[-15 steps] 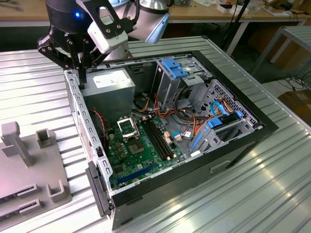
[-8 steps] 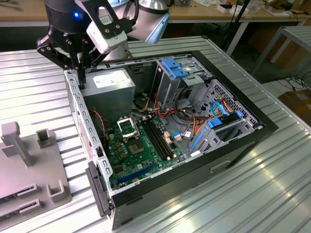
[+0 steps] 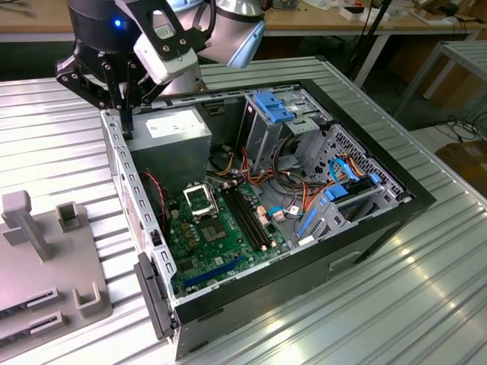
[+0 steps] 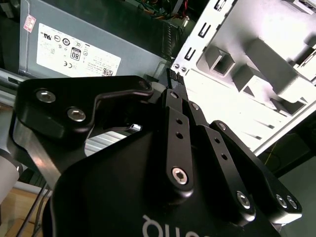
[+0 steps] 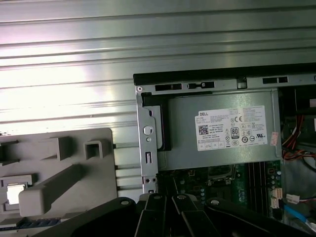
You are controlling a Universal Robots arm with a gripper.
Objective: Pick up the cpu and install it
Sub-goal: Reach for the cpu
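Note:
The cpu point(image 5: 15, 193), a small pale square, lies in a recess of the grey fixture plate point(image 5: 59, 148) beside the computer case. My gripper point(image 3: 124, 122) hangs over the case's back corner, above the rim next to the power supply point(image 3: 171, 137). It is some way from the cpu, and its black fingers point(image 4: 170, 98) are pressed together with nothing between them. The silver-framed black socket point(image 3: 199, 199) sits on the green motherboard point(image 3: 221, 243) below the power supply. In the first wrist view the socket point(image 5: 222, 173) shows partly.
The open case point(image 3: 365, 220) lies on a ribbed metal table point(image 3: 426, 304), full of cables, blue drive brackets point(image 3: 274, 106) and RAM slots point(image 3: 247, 217). On the fixture plate point(image 3: 46, 289) at the exterior view's left stand upright posts and slotted blocks. Benches stand behind.

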